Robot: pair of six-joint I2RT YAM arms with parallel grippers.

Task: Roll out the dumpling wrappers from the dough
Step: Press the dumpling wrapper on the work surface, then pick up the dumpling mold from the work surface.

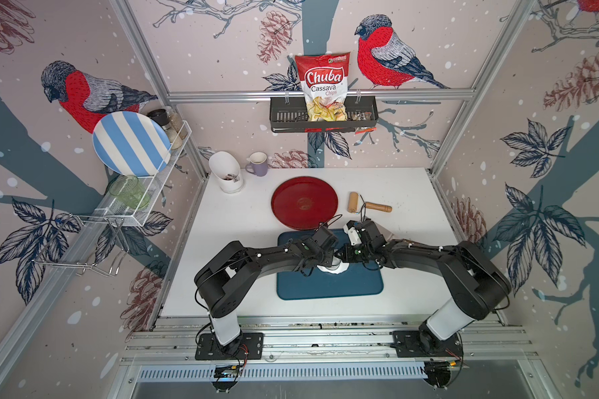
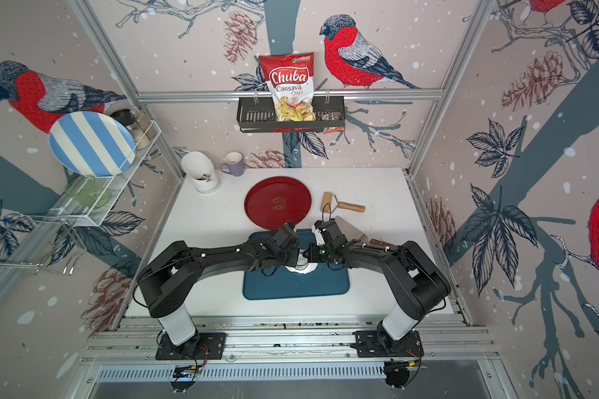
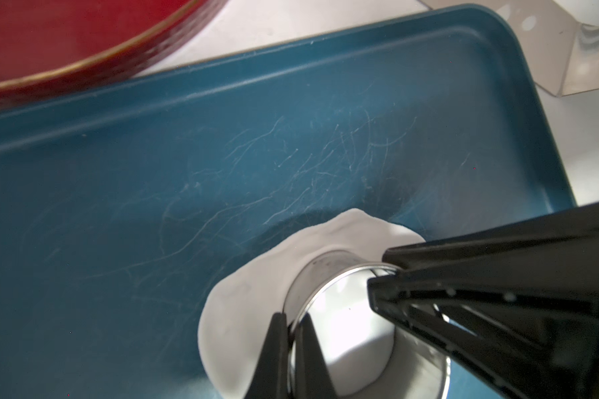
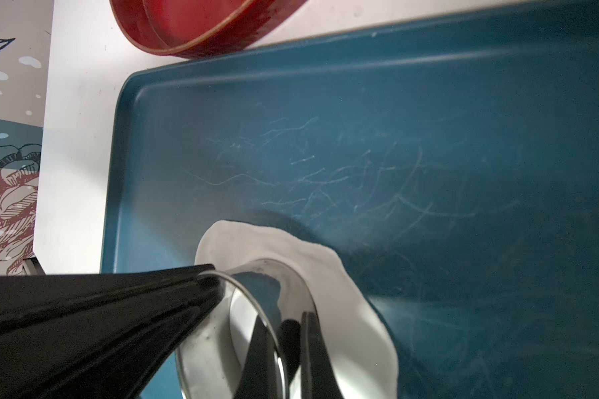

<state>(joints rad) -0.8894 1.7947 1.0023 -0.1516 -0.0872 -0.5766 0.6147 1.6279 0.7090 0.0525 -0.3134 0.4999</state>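
Dough (image 3: 242,311) lies as a thin, ragged-edged white sheet about the middle of the blue tray (image 3: 222,155), which sits near-centre on the tabletop (image 1: 239,241). The ring cutter (image 3: 325,273) stands upright on the dough. The left end effector (image 3: 293,321) is closed on the cutter's thin steel wall, one finger inside and one outside. The right end effector (image 4: 282,317) pinches the opposite side of the rim the same way. Both hold the cutter, not the dough.

The sheet looks soft, light and limp, and probably a little tacky against the tray. Pulled by one edge it would likely stretch or tear, so the ragged margin outside the ring seems the place to take hold, peeling low and slowly. The cutter is stiff, smooth and likely slippery; a narrow pinch on its wall could slide under a hard twist. White shows inside the ring, but whether a disc is cut through cannot be told. No loose dumpling wrappers are visible.

The tray holds only dough and cutter. The red plate (image 1: 304,203), just beyond its far edge, is bare apart from a faint mark at its centre. Far left, a white holder (image 1: 222,162) has utensils in it. The purple mug (image 1: 258,167) beside it shows a pale inside, contents unclear. The black wall basket (image 1: 284,115) carries a chip bag (image 1: 322,86) and small packets.
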